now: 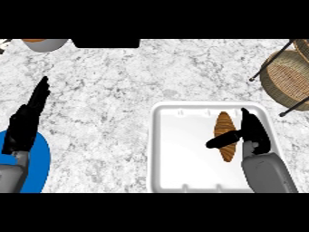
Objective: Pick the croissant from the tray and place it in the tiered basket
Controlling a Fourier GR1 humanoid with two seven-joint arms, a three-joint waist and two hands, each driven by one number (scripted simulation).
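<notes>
A brown croissant (224, 127) lies lengthwise in the right half of the white tray (173, 149). My right hand (253, 131) is over the tray just right of the croissant, fingers straight and pointing away, thumb (222, 140) reaching left across the croissant's lower half. The hand is open and its fingers are not curled round the croissant. The wicker tiered basket (294, 74) on black legs stands at the right edge, beyond the tray. My left hand (26, 120) rests open at the left, fingers pointing up.
A blue plate (40, 158) lies under my left forearm at the lower left. A grey bowl (45, 44) and a black object (106, 43) sit at the counter's far edge. Patterned floor shows at the top left.
</notes>
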